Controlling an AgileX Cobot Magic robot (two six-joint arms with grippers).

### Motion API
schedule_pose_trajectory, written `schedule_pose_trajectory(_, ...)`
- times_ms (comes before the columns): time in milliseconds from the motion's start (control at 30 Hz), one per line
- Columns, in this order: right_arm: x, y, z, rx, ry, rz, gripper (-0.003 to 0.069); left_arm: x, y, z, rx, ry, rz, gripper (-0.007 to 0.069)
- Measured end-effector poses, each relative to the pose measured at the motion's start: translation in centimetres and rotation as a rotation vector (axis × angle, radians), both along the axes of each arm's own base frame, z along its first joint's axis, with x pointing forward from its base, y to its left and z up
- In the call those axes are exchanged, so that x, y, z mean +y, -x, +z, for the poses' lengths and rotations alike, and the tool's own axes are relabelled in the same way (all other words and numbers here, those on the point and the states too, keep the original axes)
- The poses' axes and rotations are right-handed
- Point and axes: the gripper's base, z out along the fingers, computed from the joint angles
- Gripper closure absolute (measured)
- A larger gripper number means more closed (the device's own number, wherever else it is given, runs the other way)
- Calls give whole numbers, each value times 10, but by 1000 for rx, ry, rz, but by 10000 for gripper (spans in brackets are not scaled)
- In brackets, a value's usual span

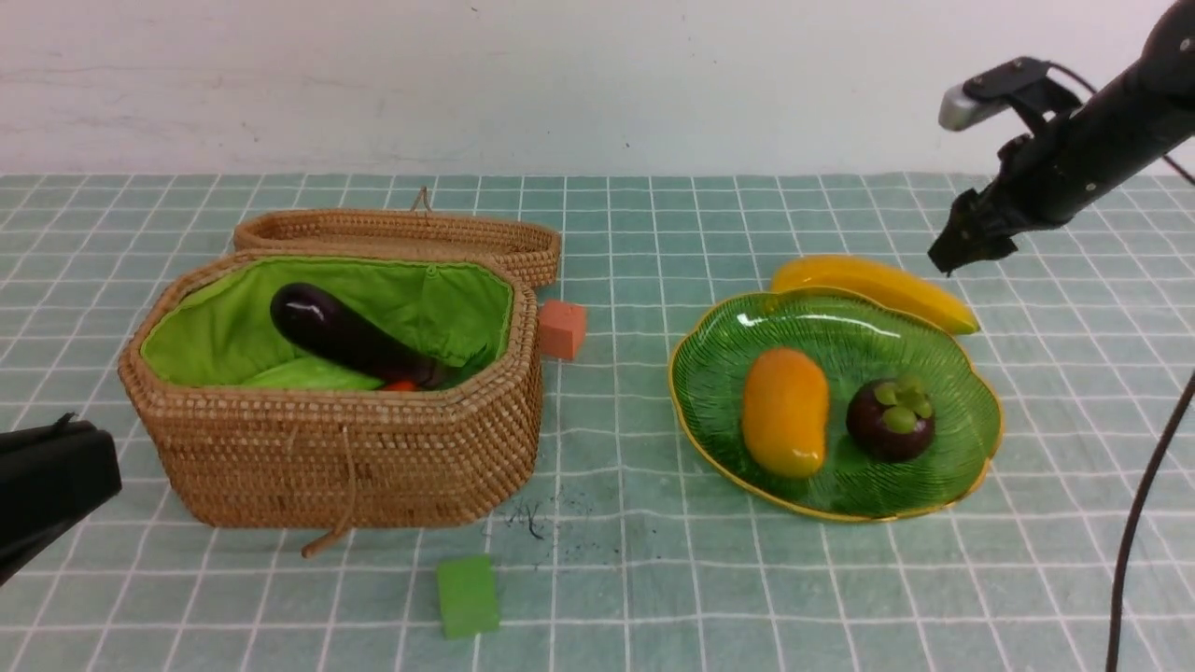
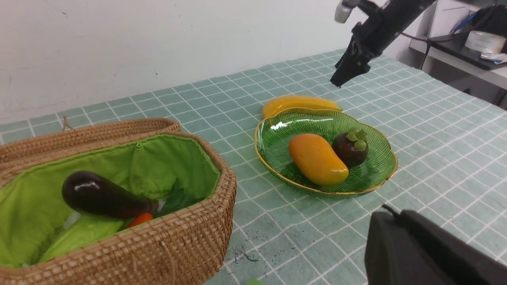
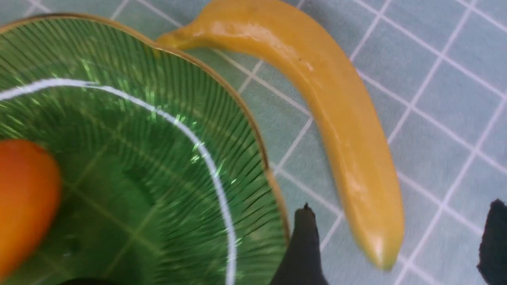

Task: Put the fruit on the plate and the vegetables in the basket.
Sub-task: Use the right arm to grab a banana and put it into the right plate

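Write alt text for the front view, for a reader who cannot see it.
A mango and a mangosteen sit on a green glass plate at right, with a banana on the checked cloth just behind its far rim and the right arm poised above. At left, an open wicker basket holds an eggplant.

The cloth [image 1: 616, 560] under me is pale teal with a white grid. The basket [image 1: 345, 457] is tan weave, lined bright green; inside I see a glossy dark-purple eggplant [image 1: 345, 336], a pale green gourd [image 1: 308, 376] and a speck of orange-red carrot [image 1: 401, 385]. The plate [image 1: 962, 401] is translucent green, ribbed and gold-rimmed. The mango [image 1: 784, 411] is orange-yellow, the banana [image 1: 878, 285] yellow, the mangosteen [image 1: 889, 425] dark purple with a green cap. The far cube [image 1: 562, 329] is salmon, the near cube [image 1: 467, 595] green.
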Motion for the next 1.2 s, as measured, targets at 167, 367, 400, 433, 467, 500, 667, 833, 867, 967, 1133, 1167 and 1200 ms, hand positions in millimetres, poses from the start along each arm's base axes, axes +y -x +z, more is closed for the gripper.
schedule_pose_trajectory(167, -8, -19, -30, -34, -29, 48, 102, 0, 0, 0, 0, 0, 0, 620)
schedule_pose_trajectory(367, -7, -29, -62, -43, -47, 71, 102, 0, 0, 0, 0, 0, 0, 618)
schedule_pose_trajectory(400, -8, -30, -67, -40, -46, 70, 102, 0, 0, 0, 0, 0, 0, 618)
schedule_pose_trajectory(433, -8, -31, -70, -38, -48, 68, 102, 0, 0, 0, 0, 0, 0, 618)
schedule_pose_trajectory(467, -8, -31, -73, -38, -48, 67, 102, 0, 0, 0, 0, 0, 0, 618)
schedule_pose_trajectory(500, -8, -32, -76, -36, -46, 69, 102, 0, 0, 0, 0, 0, 0, 618)
schedule_pose_trajectory(667, -8, -34, -84, -43, -36, 82, 120, 0, 0, 0, 1, 1, 0, 618)
schedule_pose_trajectory(833, -8, -35, -85, -54, -35, 84, 257, 0, 0, 0, 28, 38, 8, 617)
schedule_pose_trajectory(867, -8, -35, -85, -53, -35, 83, 295, 0, 0, 0, 37, 49, 10, 617)
schedule_pose_trajectory(967, -8, -35, -85, -51, -43, 66, 357, 0, 0, 0, 48, 62, 14, 617)
schedule_pose_trajectory(1133, -14, -31, -63, -20, -21, -29, 351, 1, 0, -2, 66, 55, 21, 617)
schedule_pose_trajectory(1167, -15, -28, -52, -19, -16, -54, 351, 1, 0, -2, 67, 55, 21, 617)
schedule_pose_trajectory(1200, -15, -25, -38, -24, -16, -72, 351, 1, 0, -2, 67, 55, 21, 617)
